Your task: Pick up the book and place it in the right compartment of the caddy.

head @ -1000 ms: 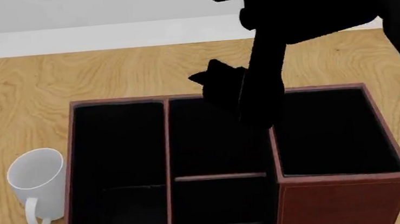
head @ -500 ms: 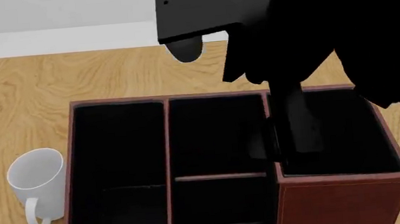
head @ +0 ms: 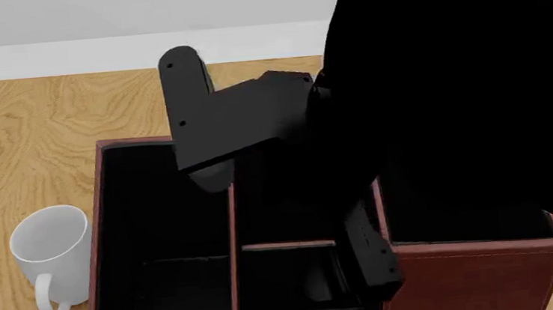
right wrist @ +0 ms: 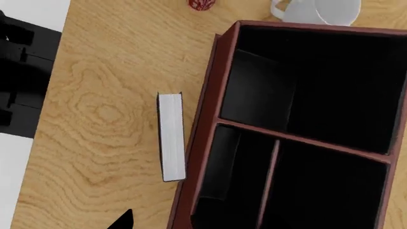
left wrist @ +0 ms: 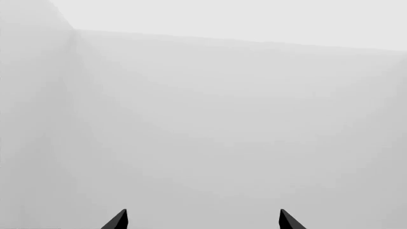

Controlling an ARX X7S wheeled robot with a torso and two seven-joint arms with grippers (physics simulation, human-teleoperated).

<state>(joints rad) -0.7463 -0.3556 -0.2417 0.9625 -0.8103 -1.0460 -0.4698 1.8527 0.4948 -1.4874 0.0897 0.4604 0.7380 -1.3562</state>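
Only right wrist view shows book [right wrist: 171, 137] beside caddy [right wrist: 205, 114].

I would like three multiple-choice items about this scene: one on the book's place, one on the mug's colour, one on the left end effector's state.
1. Where is the book? A on the table beside the caddy; B inside the caddy; C on the floor.
2. The mug in the head view is: A green; B white; C blue.
3. The left end effector is: A shut on the book; B shut on the mug; C open.
Answers: A, it stands outside the caddy wall; B, plainly white; C, spread wide, nothing held.
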